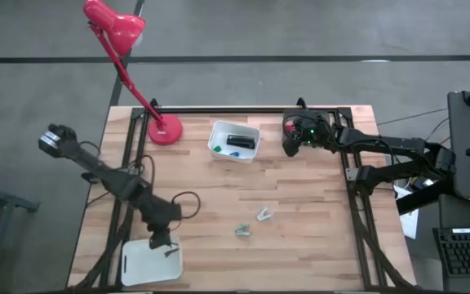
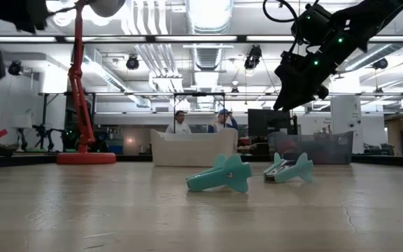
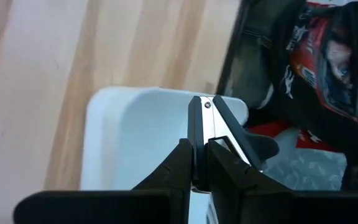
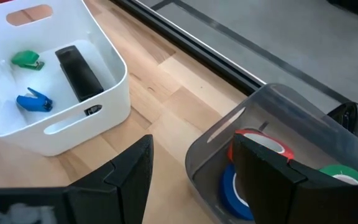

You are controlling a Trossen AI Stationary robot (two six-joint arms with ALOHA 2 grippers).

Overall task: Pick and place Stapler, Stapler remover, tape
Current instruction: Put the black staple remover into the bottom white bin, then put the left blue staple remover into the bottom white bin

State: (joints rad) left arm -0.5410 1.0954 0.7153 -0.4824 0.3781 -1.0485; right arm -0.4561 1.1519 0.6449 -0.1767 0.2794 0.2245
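Claw on the left arm sits at the near-left corner of the desk, right over a white tray. Its fingers are squeezed together on a slim black-and-silver piece. Could be a staple remover, but most of it is tucked behind the fingers, so I honestly can't tell. A red-and-black bag past the desk edge has white lettering, not readable.

A bit farther in, two teal staple removers lie near each other on bare wood, well apart from both claws.

Farther back, the right claw hangs above the desk with its fingers about half open and nothing in them. It's over the left edge of the clear bin. The stapler lies flat in the white bin, off to one side of that claw and not touching it, with a small green piece and a small blue piece beside it. There's a tiny mark on that bin's wall, too small to read.

The tape is in the clear bin: red roll, blue roll and green roll, all partly hidden by the right finger or cut off.

Behind those, the red lamp, then two people in the room.
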